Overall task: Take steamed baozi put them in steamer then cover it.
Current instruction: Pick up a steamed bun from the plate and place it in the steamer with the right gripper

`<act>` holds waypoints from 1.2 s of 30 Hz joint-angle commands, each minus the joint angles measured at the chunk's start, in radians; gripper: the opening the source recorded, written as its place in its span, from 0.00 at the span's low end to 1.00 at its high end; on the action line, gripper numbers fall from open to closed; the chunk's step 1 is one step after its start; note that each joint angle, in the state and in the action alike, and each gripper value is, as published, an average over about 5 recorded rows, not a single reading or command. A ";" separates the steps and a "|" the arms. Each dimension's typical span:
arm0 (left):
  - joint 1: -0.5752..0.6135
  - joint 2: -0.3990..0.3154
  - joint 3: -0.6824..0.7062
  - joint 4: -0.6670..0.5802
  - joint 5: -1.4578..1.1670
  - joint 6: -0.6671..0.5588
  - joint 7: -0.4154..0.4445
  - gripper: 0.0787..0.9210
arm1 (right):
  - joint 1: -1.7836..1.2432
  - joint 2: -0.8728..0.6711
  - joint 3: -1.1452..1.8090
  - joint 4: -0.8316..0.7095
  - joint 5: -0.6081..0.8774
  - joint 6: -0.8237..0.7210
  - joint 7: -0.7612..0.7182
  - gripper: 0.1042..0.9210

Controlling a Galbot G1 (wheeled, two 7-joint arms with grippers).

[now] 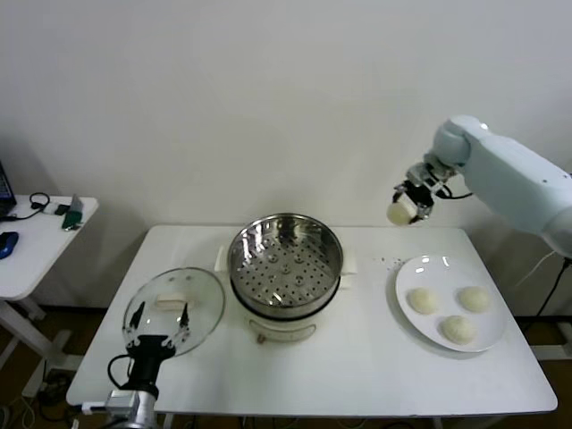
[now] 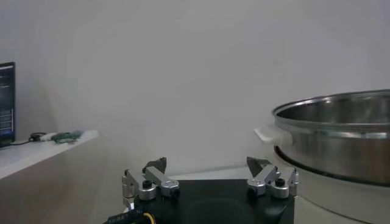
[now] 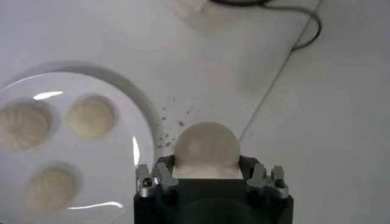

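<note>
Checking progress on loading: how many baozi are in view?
4: three baozi on the white plate, one held in the right claw above the table; none in the steamer.

- Steamed baozi (image 1: 458, 328): pale cream-white, plain and matt
- Plate (image 1: 413, 273): glossy white
- Steamer (image 1: 286, 259): shiny steel; tray dotted with regular holes; base cream-white
- Cover (image 1: 207, 315): clear glass, metal rim, cream-white handle
- Table (image 1: 357, 366): plain white
- Right gripper (image 1: 407, 206): black and silver; arm white
</note>
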 commanded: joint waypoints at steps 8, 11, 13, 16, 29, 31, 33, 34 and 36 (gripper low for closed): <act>0.025 0.013 -0.008 -0.014 0.001 0.005 0.040 0.88 | 0.031 0.325 -0.092 0.086 -0.062 0.121 0.006 0.72; 0.029 0.015 -0.012 -0.015 0.001 0.004 0.042 0.88 | -0.004 0.379 -0.069 0.038 -0.128 0.161 0.018 0.72; 0.031 0.015 -0.014 -0.014 0.001 0.002 0.042 0.88 | -0.027 0.411 -0.054 0.009 -0.171 0.186 0.026 0.72; 0.033 0.019 -0.015 -0.014 0.000 0.001 0.041 0.88 | -0.065 0.450 -0.035 -0.028 -0.235 0.219 0.037 0.72; 0.022 0.026 -0.003 -0.016 0.002 0.006 0.038 0.88 | -0.170 0.499 0.002 -0.085 -0.410 0.270 0.064 0.72; 0.025 0.026 -0.003 -0.015 0.002 0.005 0.037 0.88 | -0.177 0.498 0.001 -0.089 -0.413 0.268 0.064 0.72; 0.027 0.027 -0.006 -0.016 0.002 0.004 0.037 0.88 | -0.182 0.499 0.002 -0.100 -0.414 0.266 0.063 0.73; 0.028 0.027 -0.007 -0.017 0.001 0.004 0.037 0.88 | -0.184 0.501 0.003 -0.107 -0.414 0.267 0.064 0.73; 0.029 0.027 -0.009 -0.019 0.001 0.004 0.036 0.88 | -0.187 0.503 0.004 -0.120 -0.411 0.265 0.065 0.73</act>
